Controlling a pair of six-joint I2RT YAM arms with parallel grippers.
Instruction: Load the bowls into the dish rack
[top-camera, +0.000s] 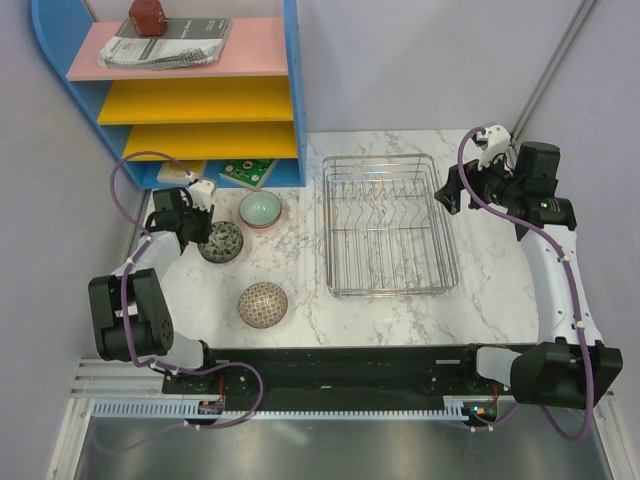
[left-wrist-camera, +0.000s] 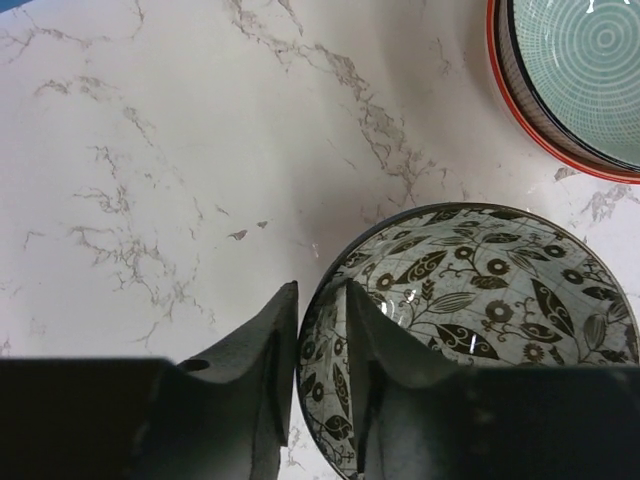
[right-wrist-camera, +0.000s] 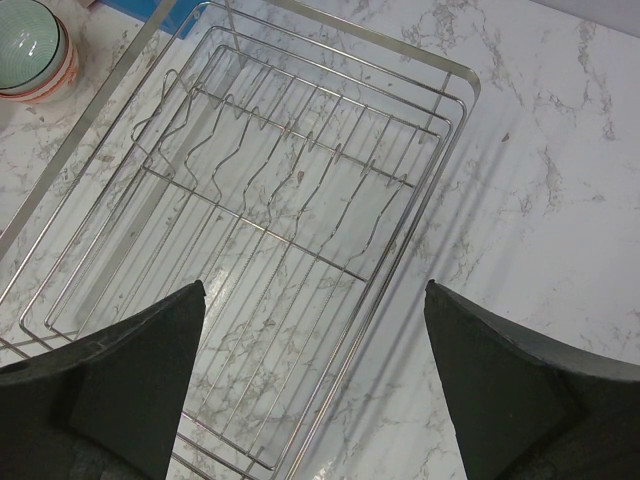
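A dark leaf-patterned bowl (top-camera: 221, 242) (left-wrist-camera: 480, 300) was seen standing upright on the left part of the marbled surface (top-camera: 300, 330). Its glossy inside was covered with black leaves and flowers on a pale crackled ground. Just behind it and to its right, a pale green bowl (top-camera: 261, 209) (left-wrist-camera: 580, 80) (right-wrist-camera: 30, 45) with fine concentric rings inside was nested in a red-rimmed bowl (left-wrist-camera: 520, 120). The two stood close to the leaf-patterned one without touching it. A beige mesh-patterned bowl (top-camera: 263, 305) was set apart, nearer the arm bases, and appeared to be standing upright.

The dish rack (top-camera: 388, 225) (right-wrist-camera: 250, 200), a large rectangle of chrome wire with raised sides and a row of bent tines across its middle, was placed to the right of the bowls. No bowl was held in it.

The left claw (top-camera: 205, 232) (left-wrist-camera: 322, 340) was lowered over the left rim of the leaf-patterned bowl, one finger (left-wrist-camera: 260, 370) outside the wall and the other inside. The gap was narrow. Whether the rim was actually pinched could not be told.

The right claw (top-camera: 455, 190) (right-wrist-camera: 312, 290) was held wide apart at the right side of the rack, and nothing was gripped in it.

A blue shelf unit (top-camera: 180, 90) with pink and yellow shelves was seen at the far left, behind the bowls.
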